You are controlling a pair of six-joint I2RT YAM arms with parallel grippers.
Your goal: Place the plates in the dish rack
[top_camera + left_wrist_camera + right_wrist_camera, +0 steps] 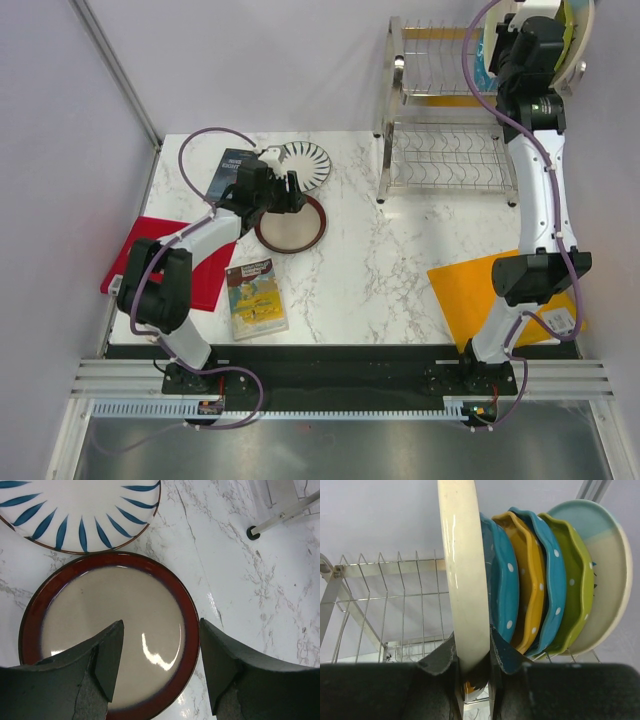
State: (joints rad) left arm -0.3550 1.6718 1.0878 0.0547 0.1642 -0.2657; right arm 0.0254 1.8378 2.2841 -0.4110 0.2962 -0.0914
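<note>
Right wrist view: a cream plate (465, 580) stands on edge, its lower rim clamped between the right jaws. It is just beside a row of five plates standing upright on the upper tier of the dish rack (395, 595). In order they are a teal dotted plate (502, 580), a yellow scalloped plate (527, 575), a second teal dotted plate (552, 580), a green scalloped plate (580, 590) and, at the far end, a cream-and-pale-green plate (610, 570). The jaws hide whether the gripped plate sits in a slot.

From the top external view, the rack is at the back right of the marble surface (400, 250), with the right arm reaching up to its top shelf.

Two more plates lie flat left of centre: a maroon-rimmed beige plate (115, 630) and, just beside it, a white striped plate (80, 515). The left jaws stand open over the maroon plate's rim, holding nothing.

A yellow book (255, 297), a dark book (228, 170), a red board (165, 265) and an orange board (470, 295) also lie on the surface.
</note>
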